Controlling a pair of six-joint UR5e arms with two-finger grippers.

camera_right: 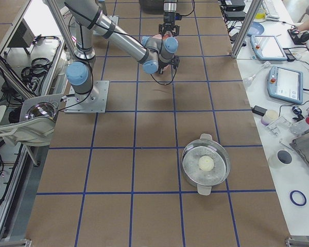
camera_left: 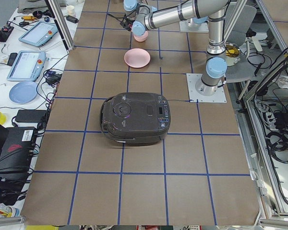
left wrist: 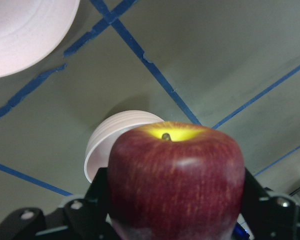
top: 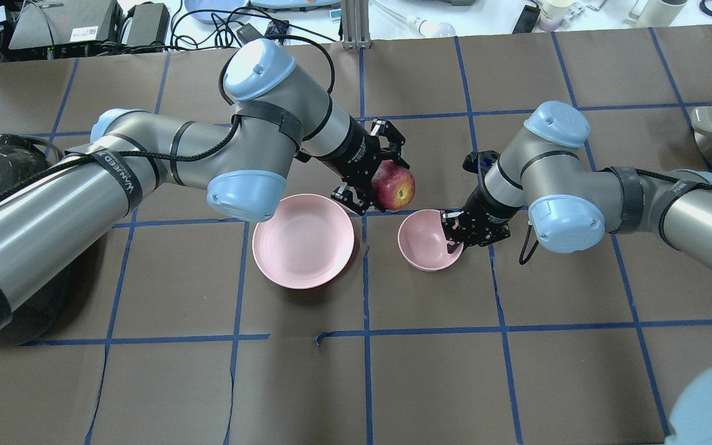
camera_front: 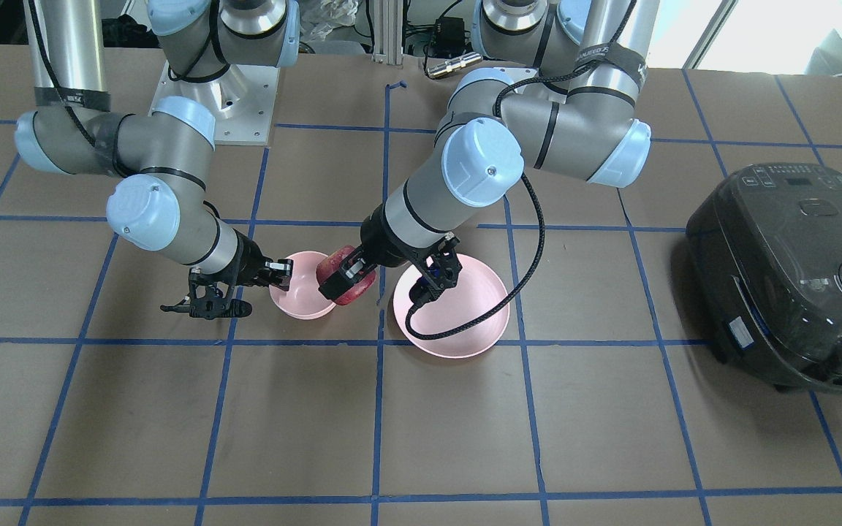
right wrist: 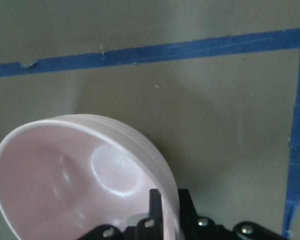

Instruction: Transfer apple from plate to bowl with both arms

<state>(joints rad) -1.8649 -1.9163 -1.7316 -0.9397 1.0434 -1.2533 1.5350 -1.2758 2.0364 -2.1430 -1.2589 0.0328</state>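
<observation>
You have the apple point(top: 396, 188) clamped in the left gripper point(top: 381, 178), jaws pressed on two opposite sides. In the left wrist view the stem end with the yellow patch faces away from the gripper. The apple hangs in the air at centre frame of the overhead view, just above the gap between the plate point(top: 303, 247) and the bowl point(top: 424, 244), touching neither. The plate is bare, centre-left. So the pick looks done and you are mid-carry, by my read.

The right gripper point(top: 453, 232) is closed on the bowl's rim at its right edge. The right wrist view shows one finger point(right wrist: 155, 202) inside the wall and the rest of the gripper outside it. The likely reason is to pin the bowl so it doesn't slide or tip when the apple lands. I can't tell whether the bowl is lifted or tilted.

Next, I'd judge: bring the apple over the opening, lower it, then part the jaws. The risk is that the finger takes up part of the opening, so an off-centre drop could hit the finger or the rim.

The dark cooker point(camera_front: 794, 277), right of the front view, is well apart and not involved.
</observation>
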